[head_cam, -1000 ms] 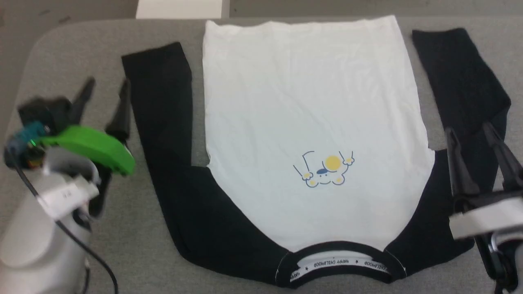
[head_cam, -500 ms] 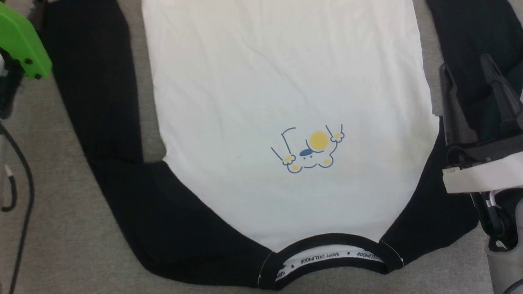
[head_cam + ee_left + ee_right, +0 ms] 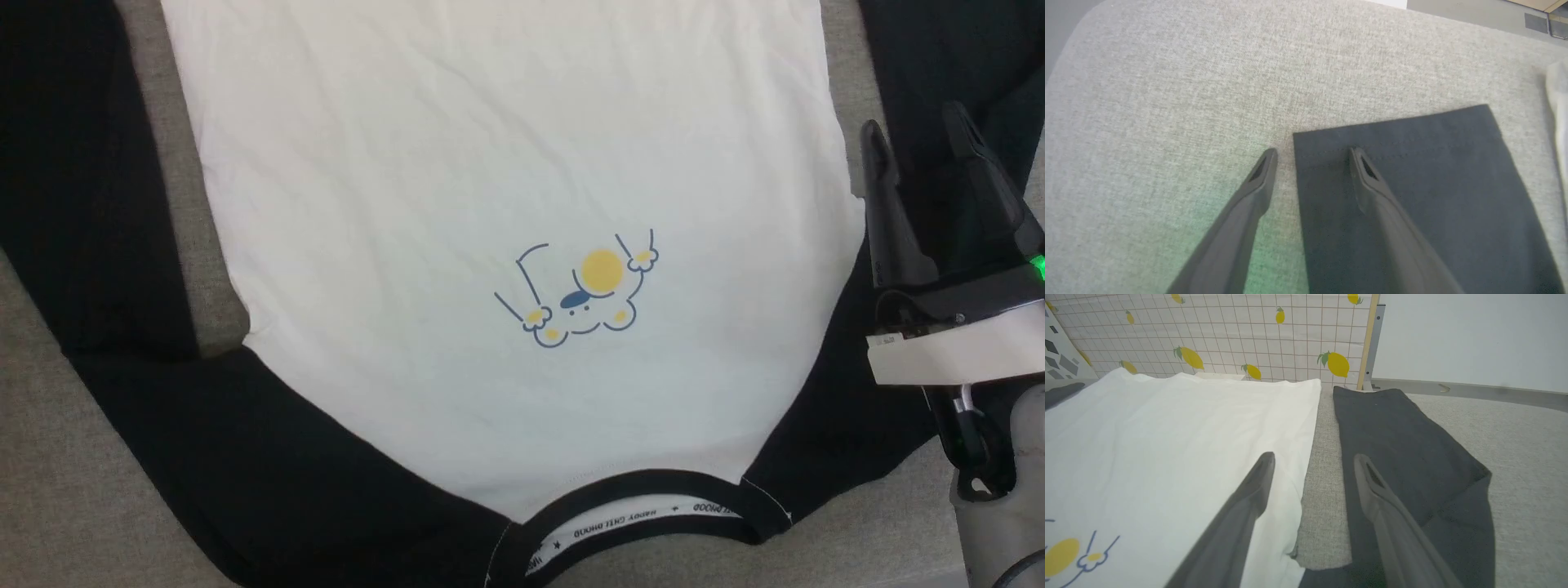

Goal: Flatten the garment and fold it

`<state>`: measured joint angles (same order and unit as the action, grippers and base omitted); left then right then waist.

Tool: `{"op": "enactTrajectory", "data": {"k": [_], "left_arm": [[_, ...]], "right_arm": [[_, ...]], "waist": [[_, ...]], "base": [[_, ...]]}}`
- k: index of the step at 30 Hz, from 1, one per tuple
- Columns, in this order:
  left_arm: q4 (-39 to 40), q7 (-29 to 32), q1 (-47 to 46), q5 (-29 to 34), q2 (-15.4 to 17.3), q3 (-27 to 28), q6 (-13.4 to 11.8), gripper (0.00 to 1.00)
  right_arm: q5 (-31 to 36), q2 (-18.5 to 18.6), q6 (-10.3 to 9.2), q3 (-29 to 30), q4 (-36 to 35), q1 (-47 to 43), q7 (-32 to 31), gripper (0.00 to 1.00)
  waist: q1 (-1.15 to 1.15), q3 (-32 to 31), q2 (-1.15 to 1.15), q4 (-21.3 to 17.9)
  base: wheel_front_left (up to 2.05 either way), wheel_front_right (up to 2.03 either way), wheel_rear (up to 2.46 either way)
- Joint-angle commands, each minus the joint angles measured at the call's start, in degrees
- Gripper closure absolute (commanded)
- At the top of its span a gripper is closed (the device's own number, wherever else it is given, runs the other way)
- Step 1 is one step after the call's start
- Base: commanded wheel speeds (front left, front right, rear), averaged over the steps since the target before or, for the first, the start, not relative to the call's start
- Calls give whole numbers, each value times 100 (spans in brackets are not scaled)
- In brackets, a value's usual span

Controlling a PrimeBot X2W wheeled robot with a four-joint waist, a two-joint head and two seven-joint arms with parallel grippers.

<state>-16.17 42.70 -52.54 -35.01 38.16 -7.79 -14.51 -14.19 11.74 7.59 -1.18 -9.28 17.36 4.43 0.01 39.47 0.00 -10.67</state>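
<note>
On the grey tabletop (image 3: 49, 457), the garment (image 3: 490, 163) is laid out flat with its front side up. Its white body is spread wide in the middle, and a long black sleeve is stretched out on each side. The black neckline (image 3: 637, 523) is seen at the bottom of the head view, with a white band of letters inside it. A small yellow and blue cartoon print (image 3: 575, 294) is seen on the chest, upside down in that view.

The right end effector (image 3: 914, 122) is seen at the right side of the head view, above the right sleeve (image 3: 922, 49). Its two dark fingers are held apart, and nothing is gripped between them. In the right wrist view, one finger is seen over the edge of the white body and the other over the black sleeve. A strip of grey tabletop is seen between those two parts. Whether the fingers touch the cloth cannot be told. A tiled wall (image 3: 1229, 326) with yellow lemons on it is seen past the far edge.

The left end effector (image 3: 1312, 152) is seen in the left wrist view, at the cuff end of the left sleeve (image 3: 1433, 171). Its fingers are held apart too, and nothing is clamped. One finger is seen over bare tabletop, just beside the sleeve's side edge. The other is seen over the sleeve, near the stitched hem.
</note>
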Motion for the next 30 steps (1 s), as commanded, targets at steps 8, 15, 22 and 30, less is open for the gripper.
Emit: {"op": "enactTrajectory", "data": {"k": [8,15,22,30], "left_arm": [[294,53,463,-95,-8,-63,-75,100],[682,-958,821,25,-84,73,21,100],[1406,-1405,1406,-75,-131,119,208,100],[2790,-1353,1777,-319,-544,-423,512,100]], "right_arm": [[-7,-2,-10,67,74,81,3,0],[50,-19,-10,179,129,-141,-84,0],[104,-91,-10,400,72,-615,-305,0],[163,-359,-10,628,-130,-1206,-627,0]], "waist": [[-1,-228,0,146],[-1,-1005,0,450],[-1,-1919,0,860],[-1,-2747,0,1234]], "base": [[0,0,0],[0,0,0],[0,0,0],[0,0,0]]}}
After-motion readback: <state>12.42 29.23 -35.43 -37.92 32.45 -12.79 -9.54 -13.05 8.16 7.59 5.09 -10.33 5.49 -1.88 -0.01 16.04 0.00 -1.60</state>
